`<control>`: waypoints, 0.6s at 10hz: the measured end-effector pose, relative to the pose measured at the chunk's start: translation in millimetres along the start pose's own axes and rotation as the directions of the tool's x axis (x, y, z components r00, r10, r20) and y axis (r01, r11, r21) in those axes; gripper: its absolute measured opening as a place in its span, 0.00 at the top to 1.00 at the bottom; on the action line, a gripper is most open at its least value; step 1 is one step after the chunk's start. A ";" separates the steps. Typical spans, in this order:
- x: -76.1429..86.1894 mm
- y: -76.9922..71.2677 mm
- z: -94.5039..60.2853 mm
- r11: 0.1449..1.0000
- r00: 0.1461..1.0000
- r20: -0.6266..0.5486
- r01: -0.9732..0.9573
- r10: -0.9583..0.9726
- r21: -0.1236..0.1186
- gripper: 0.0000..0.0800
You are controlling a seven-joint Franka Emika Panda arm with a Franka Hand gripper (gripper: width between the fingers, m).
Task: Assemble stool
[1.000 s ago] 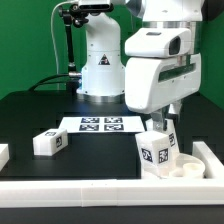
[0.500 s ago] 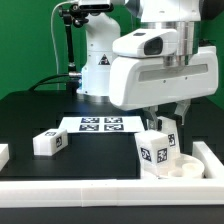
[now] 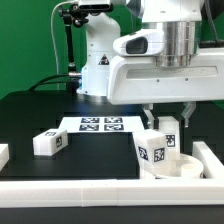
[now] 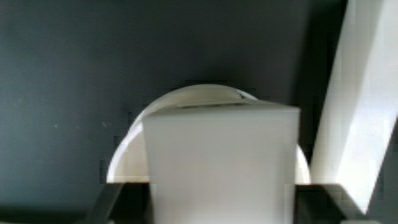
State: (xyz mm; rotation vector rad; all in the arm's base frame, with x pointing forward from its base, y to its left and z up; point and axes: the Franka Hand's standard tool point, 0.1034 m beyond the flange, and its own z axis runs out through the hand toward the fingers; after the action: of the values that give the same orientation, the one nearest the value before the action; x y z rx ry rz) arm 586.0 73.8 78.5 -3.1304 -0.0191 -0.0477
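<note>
My gripper (image 3: 168, 121) is shut on a white oblong stool leg (image 3: 155, 150) with a black-and-white tag, which stands upright at the exterior view's right. The leg's lower end is at the round white seat (image 3: 187, 168), which lies flat by the right wall. I cannot tell whether the two touch. In the wrist view the leg (image 4: 217, 160) fills the middle between the dark fingers (image 4: 121, 203). The seat's rim (image 4: 183, 100) curves out behind it. My gripper (image 4: 222, 208) clamps it from both sides. A second leg (image 3: 50, 142) lies on the black table to the left.
The marker board (image 3: 100, 124) lies flat mid-table. A white wall (image 3: 100, 190) borders the front and runs up the right side (image 3: 212, 155), close to the seat. Another white part (image 3: 3, 155) shows at the left edge. The robot base (image 3: 98, 65) stands behind.
The wrist has turned about its vertical axis, so the hand now shows its broad side. The held leg has stayed at nearly the same spot by the seat.
</note>
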 end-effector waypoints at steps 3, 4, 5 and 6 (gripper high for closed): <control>0.1 0.0 0.0 0.977 0.977 0.004 -0.214 0.214 0.021 0.57; 0.3 -1.0 0.2 0.950 0.950 0.008 -0.311 0.311 0.037 0.57; 0.4 -1.4 0.1 0.919 0.921 0.017 -0.390 0.390 0.054 0.57; 0.4 -1.8 0.1 0.903 0.905 0.020 -0.426 0.426 0.057 0.57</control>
State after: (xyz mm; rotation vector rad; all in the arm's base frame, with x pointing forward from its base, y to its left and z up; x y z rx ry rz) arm 586.4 75.6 78.4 -2.9944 0.6495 -0.0302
